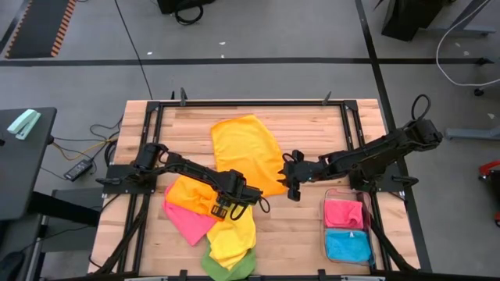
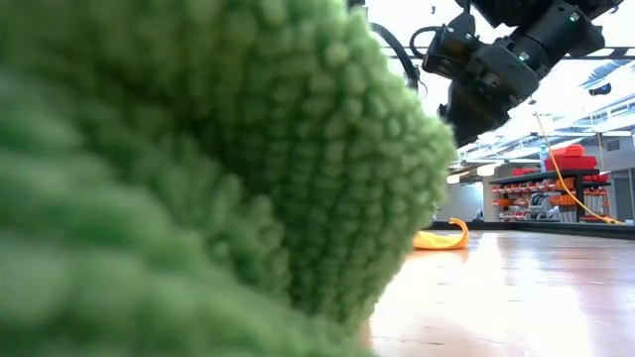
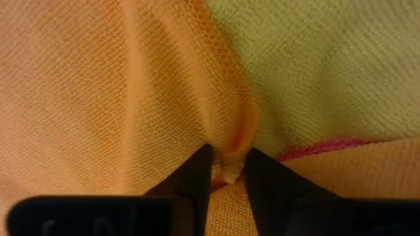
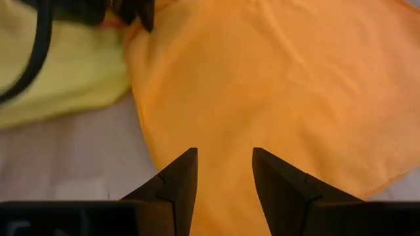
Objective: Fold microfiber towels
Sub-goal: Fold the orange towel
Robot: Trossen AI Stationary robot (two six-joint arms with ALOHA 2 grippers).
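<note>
Pink and blue towels (image 1: 347,228) lie folded in the bin (image 1: 326,234); left gripper (image 3: 226,172) pinches an orange towel (image 1: 246,148), right gripper (image 4: 224,172) hovers spread, and the pile (image 1: 211,226) waits

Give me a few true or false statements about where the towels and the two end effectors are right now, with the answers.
1. The clear bin holds a pink towel and a blue towel. True.
2. The left end effector pinches a fold of orange towel. True.
3. The right end effector is clamped on the green towel. False: it is open, over the spread orange towel.
4. The bin sits at the table's left edge. False: it sits near the right edge.
</note>
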